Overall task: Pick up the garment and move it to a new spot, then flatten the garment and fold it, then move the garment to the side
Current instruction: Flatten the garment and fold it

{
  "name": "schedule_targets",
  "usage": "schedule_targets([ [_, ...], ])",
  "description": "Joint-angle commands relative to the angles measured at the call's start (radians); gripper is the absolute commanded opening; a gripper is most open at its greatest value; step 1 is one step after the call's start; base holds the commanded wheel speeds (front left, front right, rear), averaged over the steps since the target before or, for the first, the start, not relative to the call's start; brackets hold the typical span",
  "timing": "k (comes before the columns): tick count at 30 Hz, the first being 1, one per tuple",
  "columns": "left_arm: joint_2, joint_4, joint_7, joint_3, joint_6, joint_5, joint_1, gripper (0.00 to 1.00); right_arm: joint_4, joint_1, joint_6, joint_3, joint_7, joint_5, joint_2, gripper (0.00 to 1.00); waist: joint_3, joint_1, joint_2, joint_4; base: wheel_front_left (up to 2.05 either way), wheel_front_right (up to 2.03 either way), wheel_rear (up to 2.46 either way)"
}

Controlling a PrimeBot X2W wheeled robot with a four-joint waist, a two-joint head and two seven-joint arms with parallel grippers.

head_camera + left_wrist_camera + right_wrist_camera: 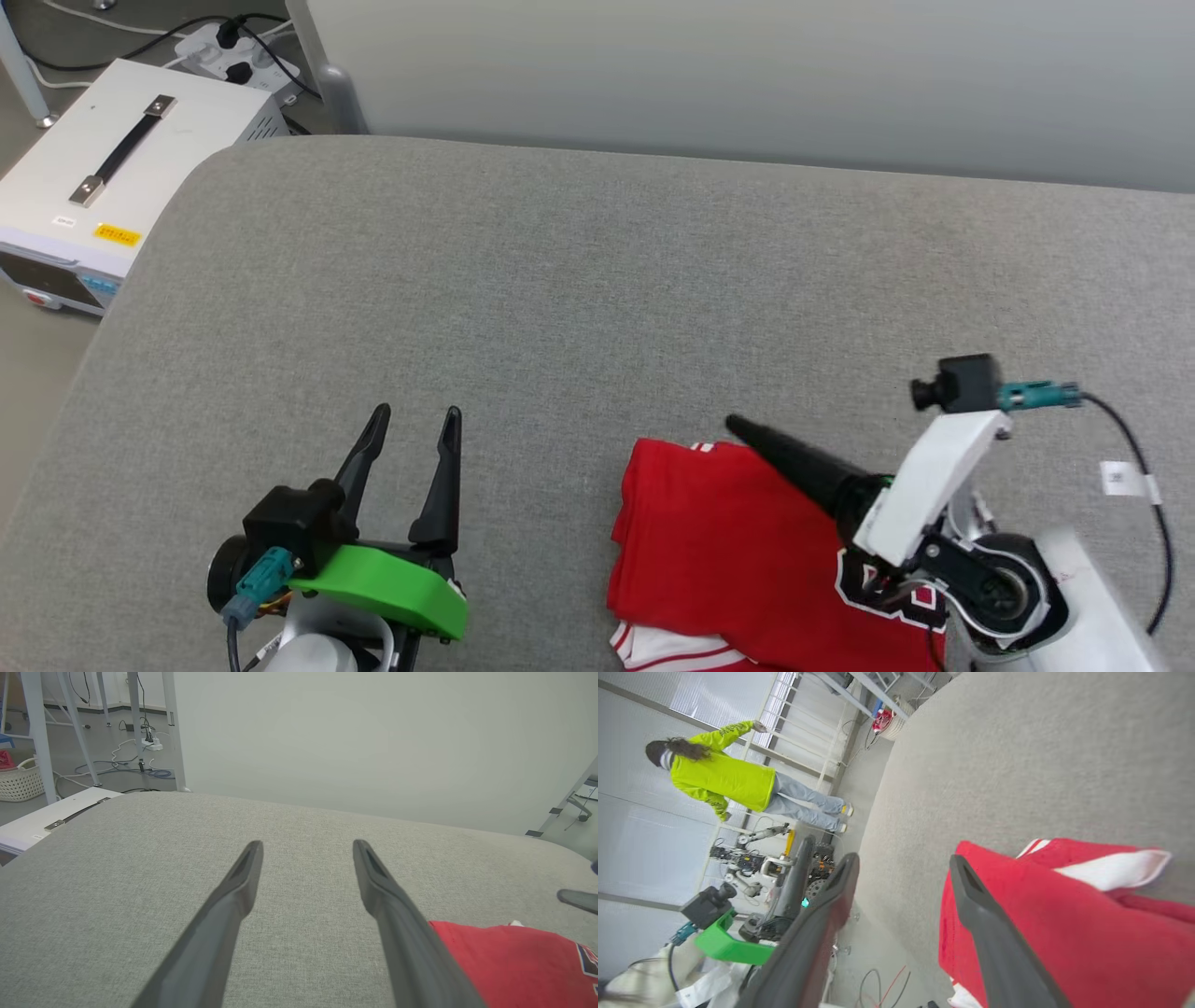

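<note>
The garment [719,541], a red jersey with white striped trim, lies folded on the grey padded table [560,280] at the near right. My right gripper [738,427] hovers over its far edge, fingers pointing up-left. In the right wrist view the right gripper [903,858] is open, with nothing between the fingers; one finger is over the red cloth [1087,933] and the other is past its edge. My left gripper [415,420] is open over bare table to the left of the garment. The left wrist view shows the left gripper [306,843] open, with the garment [509,961] to its lower right.
A white box with a black handle [112,168] sits off the table's left corner, with a power strip [233,51] and cables behind it. A pale wall runs along the far edge. A person in a yellow-green top [724,777] stands beyond the table. A basket [21,781] sits on the floor.
</note>
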State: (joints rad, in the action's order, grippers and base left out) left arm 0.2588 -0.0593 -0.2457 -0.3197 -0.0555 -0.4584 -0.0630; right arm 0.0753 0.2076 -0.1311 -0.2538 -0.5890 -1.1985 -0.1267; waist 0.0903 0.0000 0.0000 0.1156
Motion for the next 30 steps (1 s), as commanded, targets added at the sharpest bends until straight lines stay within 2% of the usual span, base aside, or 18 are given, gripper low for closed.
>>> schedule_targets([
  [1,0.000,-0.004,-0.005,0.001,0.005,0.006,-0.014,1.00,-0.020,0.011,0.000,0.010,0.057,0.075,-0.032,1.00,-0.007,0.0000,0.0000,-0.009,0.00,0.00,0.00],
  [6,0.005,-0.007,-0.006,0.005,-0.004,0.005,-0.006,1.00,-0.055,-0.018,0.000,0.062,0.226,0.343,-0.113,1.00,-0.018,0.0000,0.0000,-0.030,0.00,0.00,0.00],
  [10,0.007,-0.012,-0.006,0.011,-0.014,0.004,0.000,1.00,-0.060,-0.058,0.000,0.157,0.320,0.505,-0.139,1.00,-0.030,0.0000,0.0000,-0.051,0.00,0.00,0.00],
  [16,0.004,-0.024,-0.009,0.022,-0.034,0.004,0.015,1.00,-0.107,-0.139,0.000,0.273,0.445,0.661,-0.135,1.00,-0.060,0.0000,0.0000,-0.077,0.00,0.00,0.00],
  [24,0.010,-0.023,-0.013,0.036,-0.048,0.022,0.046,1.00,-0.183,-0.252,0.000,0.323,0.627,0.843,-0.113,1.00,-0.102,0.0000,0.0000,-0.103,0.00,0.00,0.00],
  [30,0.016,-0.022,-0.015,0.040,-0.052,0.037,0.072,1.00,-0.241,-0.343,0.000,0.310,0.648,0.927,-0.068,1.00,-0.128,0.0000,0.0000,-0.109,0.00,0.00,0.00],
])
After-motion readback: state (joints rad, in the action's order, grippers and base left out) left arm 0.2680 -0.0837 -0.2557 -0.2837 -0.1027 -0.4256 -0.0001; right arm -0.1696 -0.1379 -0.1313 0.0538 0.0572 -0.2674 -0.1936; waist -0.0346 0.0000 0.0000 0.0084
